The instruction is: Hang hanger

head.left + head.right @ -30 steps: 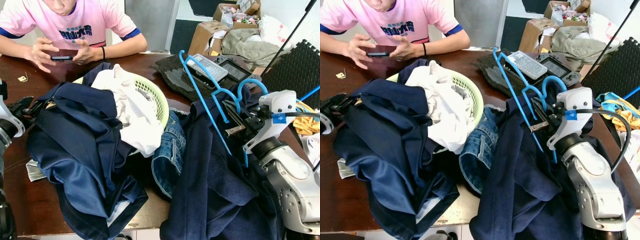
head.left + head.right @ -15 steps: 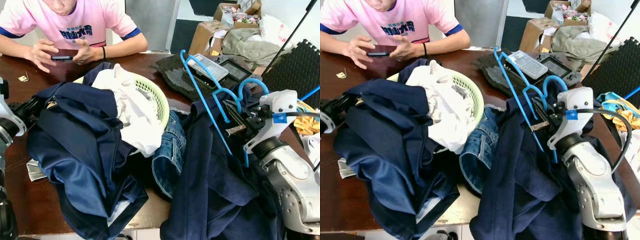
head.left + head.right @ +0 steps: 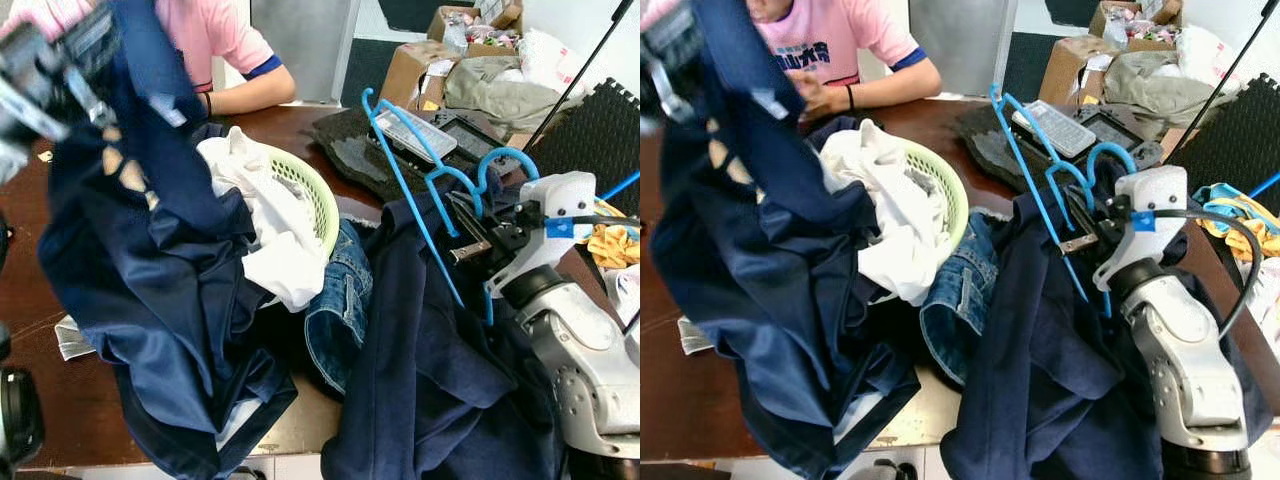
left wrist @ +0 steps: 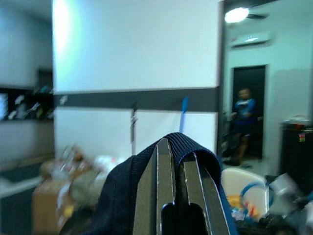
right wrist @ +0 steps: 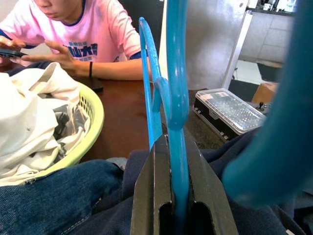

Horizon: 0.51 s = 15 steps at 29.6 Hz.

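Blue plastic hanger [image 3: 425,190] is standing tilted above the right side of the dark brown wooden table [image 3: 290,125] in the left eye view, its upper part clamped in the right gripper [image 3: 478,235]. It is being held up over a navy garment draped at the right [image 3: 430,370], probably so that cloth can be worked onto it. On the left, the left gripper [image 3: 40,70] is raised high and blurred, lifting a large navy blue jacket [image 3: 150,270] clear of the heap, which drapes over a light green plastic laundry basket [image 3: 310,195] holding a white cloth [image 3: 270,235]. Blue denim jeans [image 3: 340,310] are lying between the basket and the right garment.

In the right eye view a person in a pink shirt [image 3: 830,45] is sitting at the far edge of the table, and a black case with a clear lid is lying just behind the hanger. Open room is mostly upward, since the tabletop is crowded and the near edge is close.

In the left wrist view, the left gripper's fingers [image 4: 166,196] are pressed together on a fold of the navy fabric.

In the right wrist view, the right gripper's fingers [image 5: 154,196] are closing on the hanger's thin blue bar, with the basket beyond.
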Available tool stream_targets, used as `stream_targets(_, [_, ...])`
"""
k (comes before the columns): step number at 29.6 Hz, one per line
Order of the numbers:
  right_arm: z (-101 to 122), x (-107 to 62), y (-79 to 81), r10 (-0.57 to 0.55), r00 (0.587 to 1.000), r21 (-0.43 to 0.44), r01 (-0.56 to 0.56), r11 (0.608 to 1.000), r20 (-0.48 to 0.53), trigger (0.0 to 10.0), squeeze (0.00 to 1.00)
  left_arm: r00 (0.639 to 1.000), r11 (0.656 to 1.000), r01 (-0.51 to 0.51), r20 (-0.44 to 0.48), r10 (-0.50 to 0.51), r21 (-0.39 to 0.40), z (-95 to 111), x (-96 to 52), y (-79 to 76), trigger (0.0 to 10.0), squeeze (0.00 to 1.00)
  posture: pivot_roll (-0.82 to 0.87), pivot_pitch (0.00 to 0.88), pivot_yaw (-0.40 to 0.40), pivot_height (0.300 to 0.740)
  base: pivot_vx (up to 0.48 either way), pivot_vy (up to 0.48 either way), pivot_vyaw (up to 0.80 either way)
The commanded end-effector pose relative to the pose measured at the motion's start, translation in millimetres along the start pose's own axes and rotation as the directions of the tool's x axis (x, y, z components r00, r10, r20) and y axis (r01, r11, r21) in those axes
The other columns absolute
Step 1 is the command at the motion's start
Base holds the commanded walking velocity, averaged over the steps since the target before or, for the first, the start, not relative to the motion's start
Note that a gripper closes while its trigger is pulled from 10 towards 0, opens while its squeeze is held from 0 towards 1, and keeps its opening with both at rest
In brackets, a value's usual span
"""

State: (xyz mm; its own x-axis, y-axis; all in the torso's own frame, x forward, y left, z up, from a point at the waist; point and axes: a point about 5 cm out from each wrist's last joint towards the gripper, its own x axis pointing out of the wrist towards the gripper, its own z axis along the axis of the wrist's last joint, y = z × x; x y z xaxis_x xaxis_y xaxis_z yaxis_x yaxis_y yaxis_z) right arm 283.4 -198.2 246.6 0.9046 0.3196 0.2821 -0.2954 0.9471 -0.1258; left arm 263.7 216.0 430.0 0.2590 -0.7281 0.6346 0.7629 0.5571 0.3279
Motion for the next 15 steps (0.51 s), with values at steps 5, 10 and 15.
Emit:
stream_targets(5, [-0.4, 1.7, -0.3, -0.014, 1.000, -0.005, 0.014, 1.000, 0.018, 10.0, 0.00, 0.998, 0.998, 0.056, 0.009, -0.056, 0.025, 16.9, 9.2, -9.9, 10.0, 0.00, 0.12, 0.172, -0.033, 0.740, 0.000, 0.000, 0.00])
stream_targets(10, [0.1, 4.3, 1.3, -0.013, 0.999, 0.000, 0.013, 1.000, 0.030, 10.0, 0.00, 0.999, 1.000, 0.025, -0.035, -0.026, -0.019, 9.8, 6.3, -9.1, 10.0, 0.00, 0.13, 0.157, -0.030, 0.740, 0.000, 0.000, 0.00])
stream_targets(15, [1.1, 7.7, 3.8, -0.007, 0.999, 0.007, 0.006, 1.000, 0.045, 10.0, 0.00, 0.996, 0.997, 0.031, -0.081, -0.037, -0.071, -5.2, 6.2, -15.9, 10.0, 0.00, 0.14, 0.144, -0.030, 0.740, -0.109, 0.000, 0.00])
